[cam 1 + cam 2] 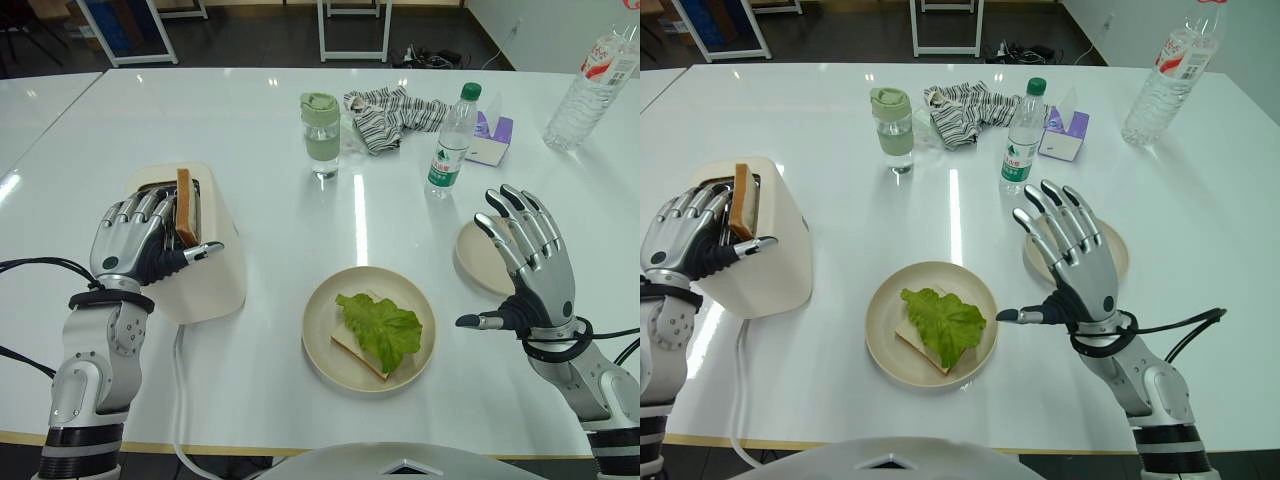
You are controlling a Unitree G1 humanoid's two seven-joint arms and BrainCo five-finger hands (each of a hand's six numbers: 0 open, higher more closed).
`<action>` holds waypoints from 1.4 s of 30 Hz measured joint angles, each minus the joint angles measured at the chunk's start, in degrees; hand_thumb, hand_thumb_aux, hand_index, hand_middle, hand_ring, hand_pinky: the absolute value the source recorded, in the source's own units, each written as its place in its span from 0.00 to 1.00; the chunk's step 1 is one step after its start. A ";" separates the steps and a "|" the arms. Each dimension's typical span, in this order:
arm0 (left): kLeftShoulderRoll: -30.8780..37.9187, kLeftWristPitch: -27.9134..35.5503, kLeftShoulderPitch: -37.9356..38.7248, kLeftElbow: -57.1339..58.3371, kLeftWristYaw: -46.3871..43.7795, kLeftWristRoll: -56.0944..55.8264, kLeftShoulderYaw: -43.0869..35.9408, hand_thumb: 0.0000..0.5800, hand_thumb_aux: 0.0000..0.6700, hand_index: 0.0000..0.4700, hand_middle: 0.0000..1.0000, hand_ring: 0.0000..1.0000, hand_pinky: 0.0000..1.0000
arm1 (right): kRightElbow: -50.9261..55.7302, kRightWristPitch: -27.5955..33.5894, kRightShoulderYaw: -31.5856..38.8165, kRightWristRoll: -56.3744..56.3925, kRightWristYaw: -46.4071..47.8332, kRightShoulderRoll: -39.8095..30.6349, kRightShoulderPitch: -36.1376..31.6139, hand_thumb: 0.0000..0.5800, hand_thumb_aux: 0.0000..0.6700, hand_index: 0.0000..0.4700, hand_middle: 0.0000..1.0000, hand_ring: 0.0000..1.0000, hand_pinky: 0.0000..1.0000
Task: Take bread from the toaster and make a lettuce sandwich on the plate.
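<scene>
Left hand (135,240) is hanging over the toaster (215,285) beside the bread (184,205), open and holding nothing; right hand (535,270) is hovering spread open, holding nothing, near the table's (250,120) front edge

No text legible at this range. Green-and-white label seen wrapped round green-capped bottle (452,140) at far side of surface (250,110) — characters too small to be read. Red-and-white label seen on large clear bottle (592,90) at far right — print not made out. Tissue box (493,138) beside green-capped bottle: nothing readable.
</scene>
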 measured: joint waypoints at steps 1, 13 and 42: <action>0.00 0.03 -0.09 0.23 -0.02 -0.44 -0.06 1.00 1.00 1.00 0.00 0.00 0.00 | 0.00 0.00 0.00 0.00 0.00 0.00 0.00 0.00 0.00 0.00 0.00 0.00 0.00; -0.81 1.76 -1.41 -0.58 -1.83 -8.70 0.84 1.00 1.00 1.00 0.00 0.00 0.00 | 0.00 -0.09 -0.08 -0.02 -0.66 -0.05 1.13 0.00 0.00 0.00 0.00 0.00 0.00; -5.15 -4.52 -14.54 -0.17 17.46 -17.28 8.25 1.00 1.00 1.00 1.00 1.00 1.00 | 1.73 0.07 0.00 -1.00 -1.77 -0.05 1.41 0.00 0.00 0.00 0.00 0.00 0.00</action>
